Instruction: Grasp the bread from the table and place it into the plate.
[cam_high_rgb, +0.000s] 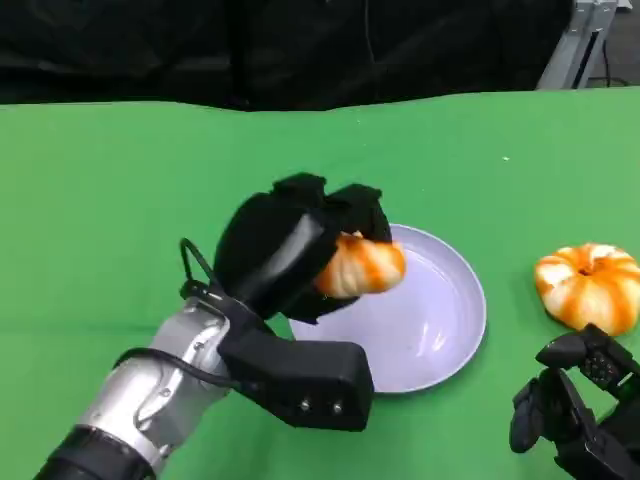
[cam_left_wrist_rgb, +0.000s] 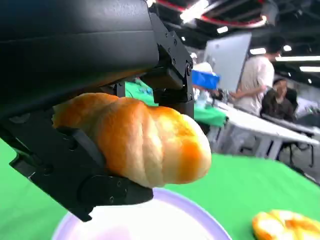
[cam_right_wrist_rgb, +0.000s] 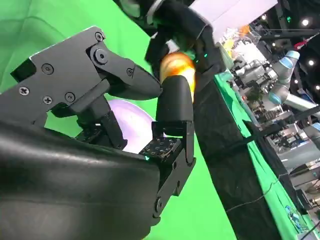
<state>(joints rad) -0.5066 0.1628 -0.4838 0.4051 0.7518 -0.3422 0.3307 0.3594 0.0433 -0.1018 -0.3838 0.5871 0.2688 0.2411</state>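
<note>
My left hand grips a twisted orange-and-white bread and holds it in the air over the left part of the pale lilac plate. In the left wrist view the bread sits between the black fingers, just above the plate's rim. My right hand hangs low at the near right, holding nothing, with its fingers apart. The right wrist view looks past that hand to the plate and the held bread.
A second round orange-and-white bread lies on the green table right of the plate, just beyond my right hand; it is also in the left wrist view. People sit at tables beyond the cloth.
</note>
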